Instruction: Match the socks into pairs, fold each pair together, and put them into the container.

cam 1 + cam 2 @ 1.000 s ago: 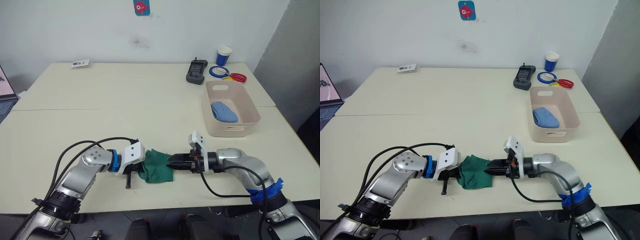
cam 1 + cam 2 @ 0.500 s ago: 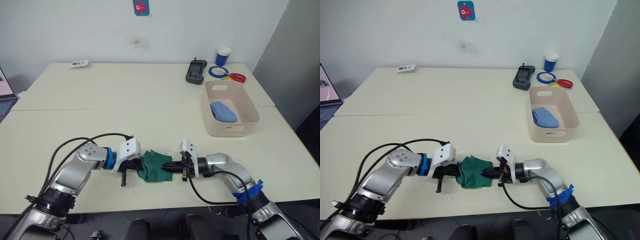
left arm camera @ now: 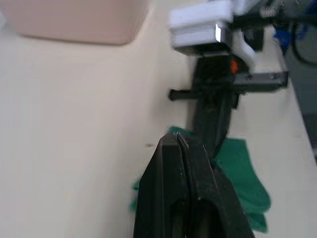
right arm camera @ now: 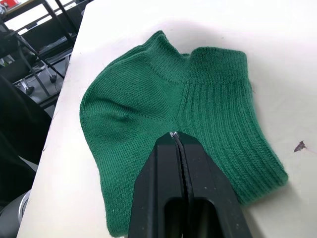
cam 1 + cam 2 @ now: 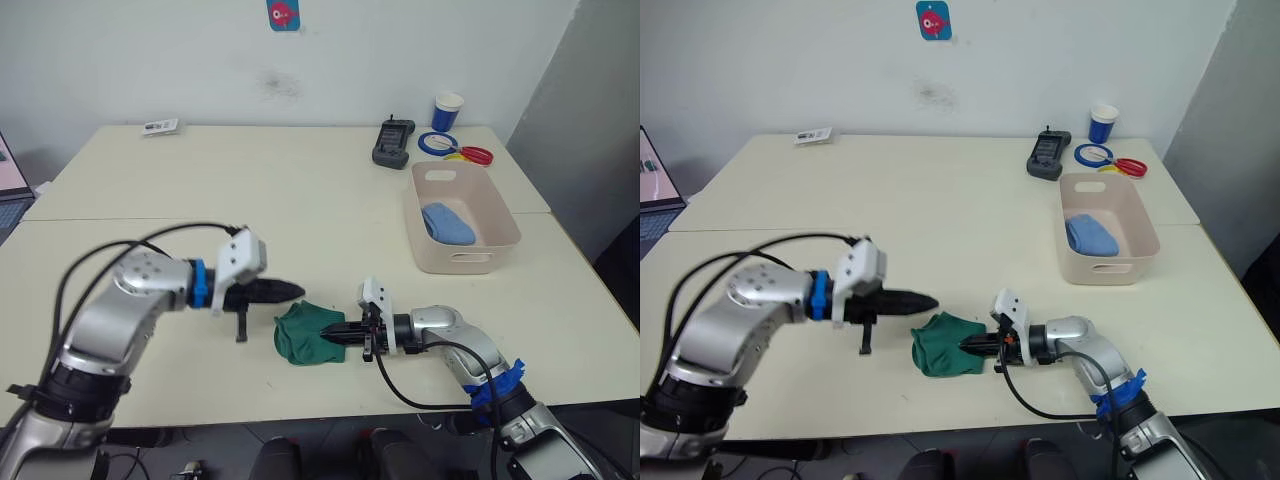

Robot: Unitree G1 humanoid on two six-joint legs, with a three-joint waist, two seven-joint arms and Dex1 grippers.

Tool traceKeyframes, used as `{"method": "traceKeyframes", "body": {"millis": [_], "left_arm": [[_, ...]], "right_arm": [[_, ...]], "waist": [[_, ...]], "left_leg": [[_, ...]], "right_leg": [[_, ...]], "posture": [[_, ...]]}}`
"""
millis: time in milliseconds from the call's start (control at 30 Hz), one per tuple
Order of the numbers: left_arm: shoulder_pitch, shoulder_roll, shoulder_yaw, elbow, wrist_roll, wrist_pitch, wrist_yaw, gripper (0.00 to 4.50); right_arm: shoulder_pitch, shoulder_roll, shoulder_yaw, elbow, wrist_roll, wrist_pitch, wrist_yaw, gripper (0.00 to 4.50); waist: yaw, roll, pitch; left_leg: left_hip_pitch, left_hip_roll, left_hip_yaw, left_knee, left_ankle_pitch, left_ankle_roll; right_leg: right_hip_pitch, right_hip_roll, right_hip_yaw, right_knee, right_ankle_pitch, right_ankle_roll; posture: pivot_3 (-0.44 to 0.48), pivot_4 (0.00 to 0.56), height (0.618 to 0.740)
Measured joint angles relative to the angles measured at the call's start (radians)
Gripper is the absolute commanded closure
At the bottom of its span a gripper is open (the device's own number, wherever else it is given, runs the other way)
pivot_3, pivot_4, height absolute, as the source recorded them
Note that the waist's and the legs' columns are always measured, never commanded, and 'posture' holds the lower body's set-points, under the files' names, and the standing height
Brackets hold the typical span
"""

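- The right gripper (image 5: pixel 330 334) has its jaws pressed together, tips resting on the folded green sock (image 5: pixel 305 334) on the table (image 5: pixel 300 210).
- The left gripper (image 5: pixel 292 291), jaws closed and empty, hangs just above the sock.
- The pink container (image 5: pixel 497 215) holds a blue sock (image 5: pixel 447 223).

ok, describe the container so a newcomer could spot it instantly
Look at the table's far right side, just in front of the blue-and-white cup and the black handheld device. The container is the pale pink rectangular tub with rounded corners and slot handles, the one open bin there, holding a folded light blue bundle.
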Motion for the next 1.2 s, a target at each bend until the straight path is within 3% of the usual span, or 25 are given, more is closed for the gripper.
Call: {"method": "traceKeyframes", "body": {"millis": [133, 233, 333, 500, 700, 867, 1200], "left_arm": [[0.068, -0.001, -0.07, 0.098, 0.151, -0.136, 0.066, 4.5], [0.09, -0.007, -0.075, 0.134, 0.185, -0.223, 0.083, 4.5], [0.116, -0.007, -0.075, 0.145, 0.2, -0.272, 0.089, 4.5], [0.138, -0.01, -0.071, 0.147, 0.201, -0.287, 0.095, 4.5], [0.138, -0.019, -0.071, 0.16, 0.202, -0.302, 0.098, 4.5], [0.137, -0.024, -0.07, 0.162, 0.203, -0.302, 0.098, 4.5], [0.158, -0.024, -0.061, 0.147, 0.202, -0.3, 0.104, 4.5]], "right_arm": [[0.012, -0.007, -0.013, -0.052, 0.015, 0.074, -0.025, 4.46], [0.017, -0.016, -0.039, -0.124, 0.037, 0.189, -0.068, 4.46], [0.013, -0.039, -0.083, -0.216, 0.089, 0.355, -0.116, 3.93], [-0.039, -0.059, -0.245, -0.314, 0.212, 0.768, -0.245, 2.18], [-0.058, -0.008, -0.342, -0.33, 0.272, 1.028, -0.346, 0.03], [-0.086, 0.101, -0.403, -0.272, 0.322, 1.122, -0.419, 0.01], [-0.126, 0.336, -0.551, -0.056, 0.432, 1.131, -0.632, 0.01]], "waist": [[0.004, 0.0, 0.0], [0.004, 0.0, 0.0], [0.004, 0.001, 0.0], [0.002, 0.002, -0.002], [0.002, 0.004, -0.003], [0.0, 0.006, -0.007], [-0.003, 0.009, -0.009]], "left_leg": [[-0.001, 0.0, 0.0, 0.0, 0.0, 0.0], [-0.001, -0.001, 0.0, 0.0, 0.0, 0.0], [-0.001, -0.001, 0.001, 0.0, 0.0, 0.0], [0.001, -0.001, 0.001, -0.001, 0.0, 0.0], [0.001, -0.002, 0.001, -0.001, 0.0, 0.0], [0.001, -0.002, 0.001, -0.002, 0.0, 0.0], [0.001, -0.001, 0.001, -0.002, 0.0, 0.0]], "right_leg": [[0.0, -0.003, -0.001, 0.0, 0.0, 0.0], [-0.001, -0.006, 0.0, 0.0, 0.0, 0.0], [0.0, -0.007, 0.0, 0.0, 0.0, 0.0], [0.0, -0.008, 0.0, 0.0, 0.0, -0.001], [0.0, -0.007, 0.0, 0.0, 0.0, -0.001], [0.0, -0.007, 0.0, -0.001, 0.0, 0.0], [0.0, -0.006, 0.0, -0.001, 0.0, 0.0]], "posture": [[0.0, 0.15, 0.74], [0.0, 0.15, 0.74], [0.0, 0.15, 0.74], [0.0, 0.15, 0.74], [0.0, 0.15, 0.74], [0.0, 0.15, 0.74], [0.0, 0.15, 0.74]]}}
